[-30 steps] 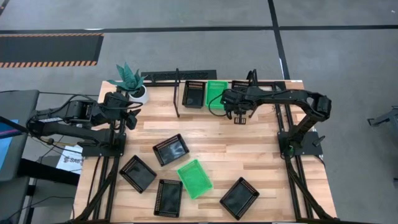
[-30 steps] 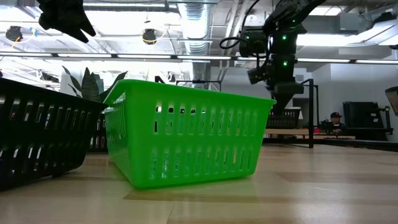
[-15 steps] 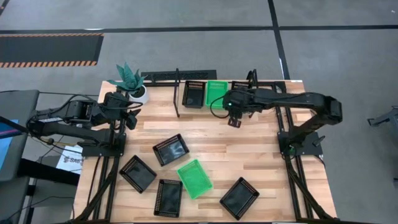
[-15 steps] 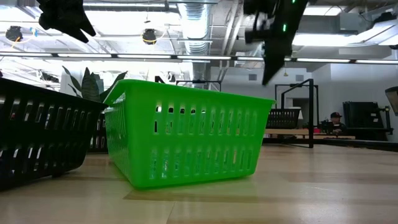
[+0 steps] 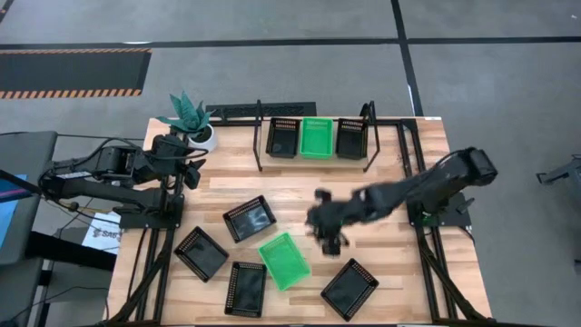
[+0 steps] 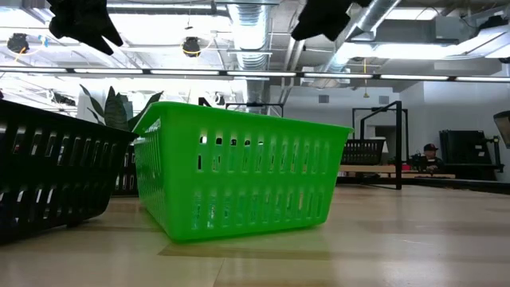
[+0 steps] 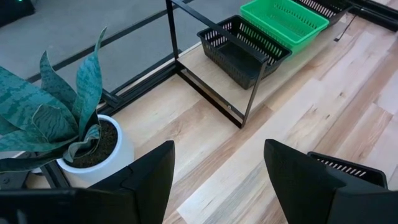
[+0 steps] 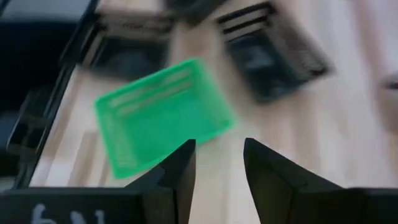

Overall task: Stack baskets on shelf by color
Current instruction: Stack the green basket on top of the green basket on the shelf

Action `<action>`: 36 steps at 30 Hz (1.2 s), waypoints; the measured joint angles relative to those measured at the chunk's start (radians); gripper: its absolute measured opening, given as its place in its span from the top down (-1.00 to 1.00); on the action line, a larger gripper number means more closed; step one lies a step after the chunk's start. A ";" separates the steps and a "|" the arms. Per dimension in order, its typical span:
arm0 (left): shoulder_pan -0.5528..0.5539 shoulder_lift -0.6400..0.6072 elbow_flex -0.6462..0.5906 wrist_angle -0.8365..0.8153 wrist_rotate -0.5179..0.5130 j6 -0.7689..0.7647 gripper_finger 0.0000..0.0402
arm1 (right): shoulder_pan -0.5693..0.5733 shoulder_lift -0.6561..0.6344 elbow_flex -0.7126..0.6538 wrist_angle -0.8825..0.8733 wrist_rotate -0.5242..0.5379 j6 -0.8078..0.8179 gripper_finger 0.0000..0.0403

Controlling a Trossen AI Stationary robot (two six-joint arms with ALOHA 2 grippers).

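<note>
The shelf [image 5: 367, 136] at the table's back holds a black basket [image 5: 282, 138], a green basket [image 5: 317, 138] and another black basket [image 5: 351, 138] side by side. A loose green basket [image 5: 284, 261] lies near the front with black baskets [image 5: 249, 218] [image 5: 201, 252] [image 5: 245, 288] [image 5: 349, 289] around it. My right gripper [image 5: 329, 238] hangs blurred just right of the loose green basket [image 8: 161, 124]; in its wrist view it [image 8: 217, 168] is open and empty. My left gripper [image 5: 186, 169] waits open beside the plant.
A teal plant in a white pot [image 5: 192, 123] stands at the back left corner, close to the left gripper [image 7: 217, 180]. The shelf's upright posts [image 7: 171, 31] rise at the rack's ends. Bare wood lies between the shelf and the loose baskets.
The right arm swung away from the shelf toward the front, rising over the table's middle beside the loose green basket. The left arm has not moved.
</note>
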 joint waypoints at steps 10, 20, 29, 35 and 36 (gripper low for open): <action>0.000 0.000 0.000 0.009 0.055 -0.004 -0.17 | 0.152 0.240 0.004 0.152 0.023 -0.050 0.26; 0.000 0.001 0.000 0.008 0.059 -0.004 -0.17 | 0.202 0.380 0.158 0.138 0.000 -0.083 0.06; 0.000 0.001 0.000 0.007 0.071 -0.019 -0.17 | 0.234 0.394 0.182 0.083 -0.005 -0.077 -0.01; 0.000 0.001 0.000 0.006 0.071 -0.023 -0.17 | 0.232 0.458 0.182 0.074 -0.014 -0.076 0.01; 0.000 0.001 0.000 0.006 0.071 -0.023 -0.17 | 0.232 0.471 0.182 0.064 -0.020 -0.076 0.01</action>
